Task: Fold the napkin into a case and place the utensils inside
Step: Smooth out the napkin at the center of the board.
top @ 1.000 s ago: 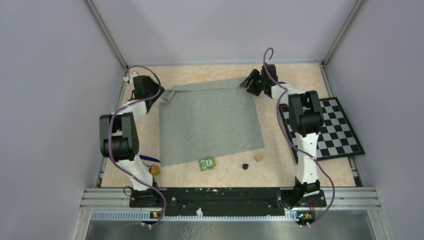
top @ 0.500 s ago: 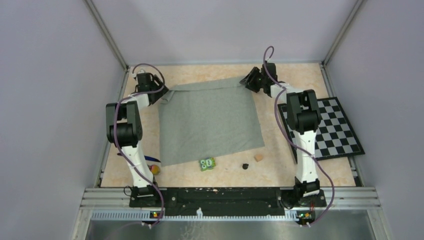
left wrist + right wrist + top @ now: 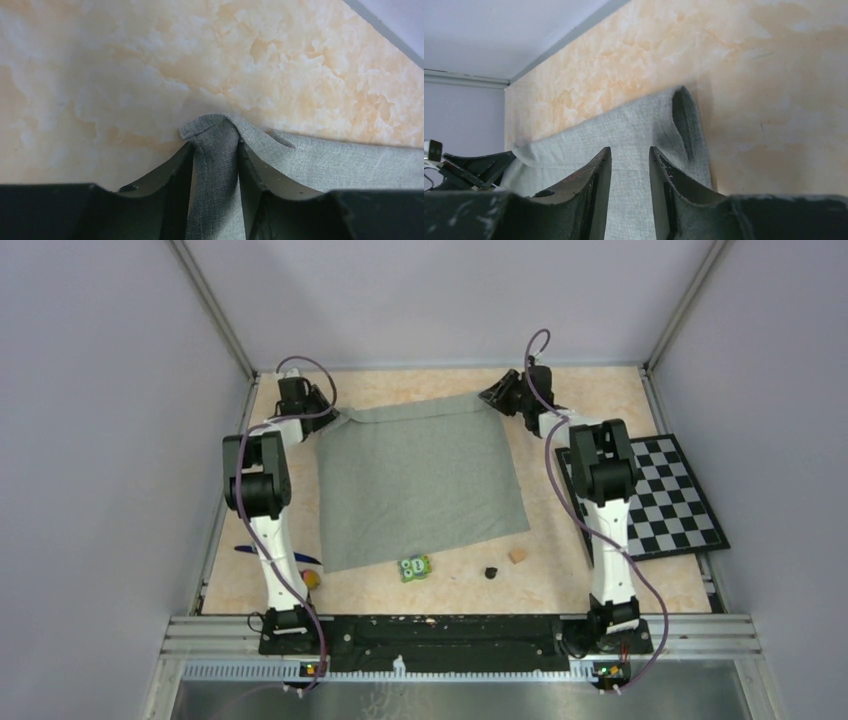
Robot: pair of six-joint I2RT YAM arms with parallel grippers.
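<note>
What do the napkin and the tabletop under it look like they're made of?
The napkin: woven cloth, maybe cotton or linen, matte grey; fine weave shows in the left wrist view, and it bunches softly. The tabletop: hard, smooth sheet with a peach marble pattern, probably printed laminate, not certain.

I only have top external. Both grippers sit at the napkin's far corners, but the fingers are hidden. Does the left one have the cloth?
Observer: Yes. In the left wrist view, the left gripper has the corner of the napkin pinched into a raised ridge.
Operator: Right side?
Observer: Less clear. In the right wrist view, cloth fills the narrow gap of the right gripper but lies flat, not bunched. I can't tell if it's pinched.
Operator: And the corner itself?
Observer: The napkin's edge just beside that gripper is curled up off the table.
</note>
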